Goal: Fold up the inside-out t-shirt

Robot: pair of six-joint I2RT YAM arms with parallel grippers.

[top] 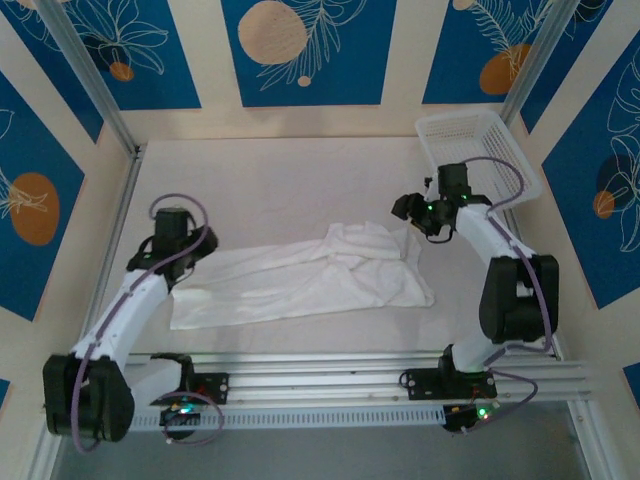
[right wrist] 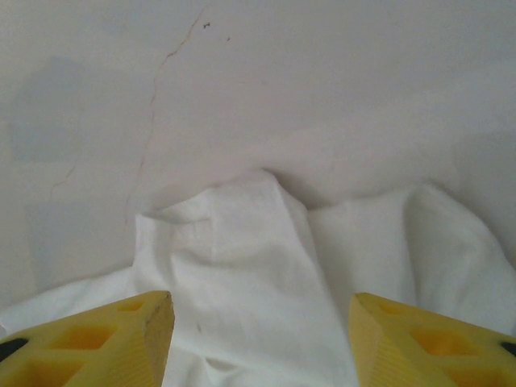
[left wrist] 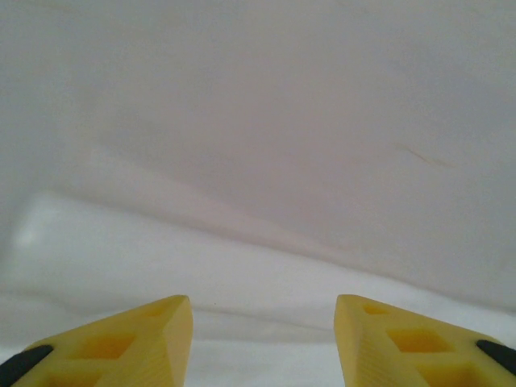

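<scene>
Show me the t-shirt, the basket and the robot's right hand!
t-shirt [top: 310, 282], top view, middle of the cloth.
basket [top: 458, 116], top view, its far rim.
right hand [right wrist: 262, 297], right wrist view, between its yellow fingertips.

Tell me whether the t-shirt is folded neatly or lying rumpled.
Rumpled. The t-shirt lies as a long strip across the table, flat toward the left, bunched into creases at its right end.

Soft, even overhead light is filling the scene.
Faint shadows are lying beside the t-shirt [top: 300, 285] on the table [top: 270, 180]; both wrist views are looking hazy, with the yellow fingers [left wrist: 137, 347] blurring at the near edge.
</scene>
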